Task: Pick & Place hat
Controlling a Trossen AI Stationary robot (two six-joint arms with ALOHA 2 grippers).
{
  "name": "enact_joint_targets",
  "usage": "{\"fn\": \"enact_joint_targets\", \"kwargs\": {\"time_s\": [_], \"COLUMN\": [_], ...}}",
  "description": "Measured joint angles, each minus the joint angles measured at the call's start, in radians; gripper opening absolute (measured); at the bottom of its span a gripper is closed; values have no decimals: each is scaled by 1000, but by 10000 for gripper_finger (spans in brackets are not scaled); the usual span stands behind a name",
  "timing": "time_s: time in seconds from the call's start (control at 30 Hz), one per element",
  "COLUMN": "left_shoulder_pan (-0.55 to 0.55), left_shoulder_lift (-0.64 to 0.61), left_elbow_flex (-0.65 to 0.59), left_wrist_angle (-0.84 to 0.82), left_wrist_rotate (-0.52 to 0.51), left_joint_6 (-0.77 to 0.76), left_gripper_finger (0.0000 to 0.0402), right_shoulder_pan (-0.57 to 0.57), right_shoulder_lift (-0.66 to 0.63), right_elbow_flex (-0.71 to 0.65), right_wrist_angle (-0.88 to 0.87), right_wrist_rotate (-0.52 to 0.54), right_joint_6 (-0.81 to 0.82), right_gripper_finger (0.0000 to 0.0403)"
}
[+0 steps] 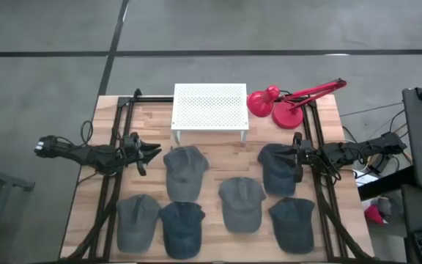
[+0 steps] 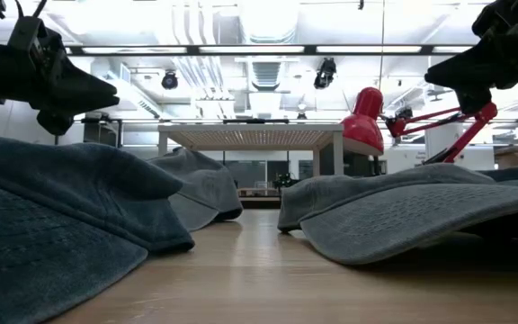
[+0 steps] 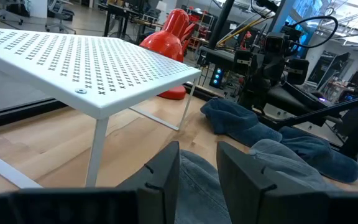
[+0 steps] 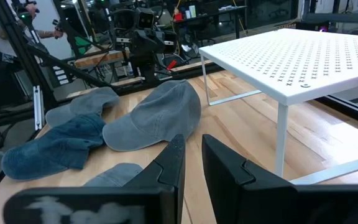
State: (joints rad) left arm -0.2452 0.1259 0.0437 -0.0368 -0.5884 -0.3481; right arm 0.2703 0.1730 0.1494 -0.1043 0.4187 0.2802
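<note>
Six caps lie flat on the wooden table. A grey cap sits just right of my left gripper, which hovers above the table with a narrow gap between its fingers; the same cap shows below the fingers in the left wrist view. My right gripper hovers at the right edge of a dark blue-grey cap, also with a narrow gap. The other caps are grey, grey, blue and dark grey.
A white perforated rack stands on thin legs at the table's far middle. A red desk lamp stands to its right. Black rails run along both sides of the table. Bare wood shows between the rack and the caps.
</note>
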Motion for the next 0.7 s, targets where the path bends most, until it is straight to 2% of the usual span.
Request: {"fn": "enact_joint_targets", "kwargs": {"time_s": [0.47,0.7], "left_shoulder_pan": [0,0], "left_shoulder_lift": [0,0], "left_elbow_flex": [0,0], "left_wrist_angle": [0,0], "left_wrist_rotate": [0,0], "left_joint_6": [0,0], "left_gripper_finger": [108,108], "right_shoulder_pan": [0,-2], "right_shoulder_lift": [0,0], "right_elbow_flex": [0,0], "right_wrist_angle": [0,4], "right_wrist_rotate": [0,7], "right_joint_6": [-6,-349], "right_gripper_finger": [52,52]}}
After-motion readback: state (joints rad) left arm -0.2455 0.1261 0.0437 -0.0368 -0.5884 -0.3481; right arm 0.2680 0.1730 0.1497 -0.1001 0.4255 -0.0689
